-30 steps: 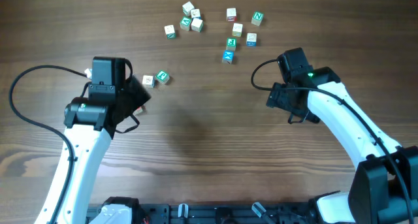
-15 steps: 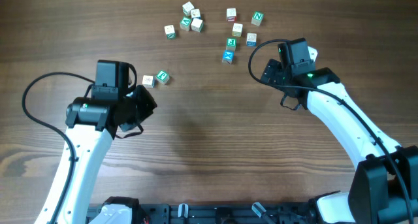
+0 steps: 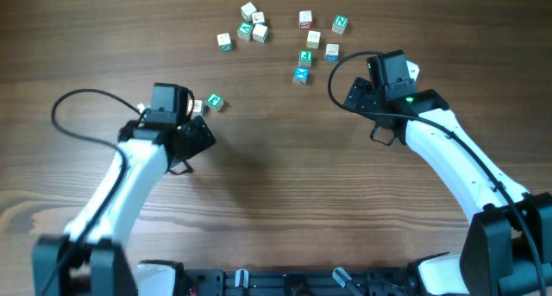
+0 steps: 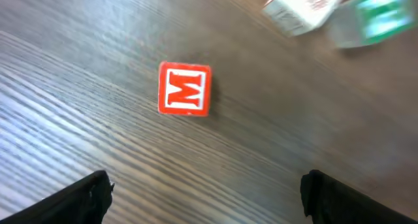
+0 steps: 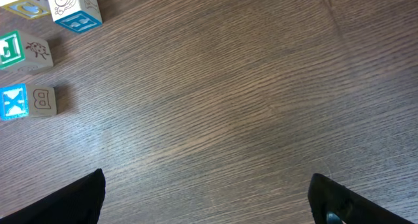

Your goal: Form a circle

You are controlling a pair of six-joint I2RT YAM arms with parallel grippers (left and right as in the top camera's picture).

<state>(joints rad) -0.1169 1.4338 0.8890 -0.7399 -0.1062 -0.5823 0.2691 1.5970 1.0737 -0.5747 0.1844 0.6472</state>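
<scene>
Letter cubes lie scattered; red M cube lies before released left gripper; right gripper released.

The cubes form no ring; they lie scattered, each resting flat on one face. In the overhead view, five bunch loosely at top centre, showing green and white faces. To their right six more trail downward, ending at a blue X cube. Left of centre, a green cube and a pale cube sit just beside each other. In my left wrist view a red M cube lies apart from them, letter up, slightly turned.
</scene>
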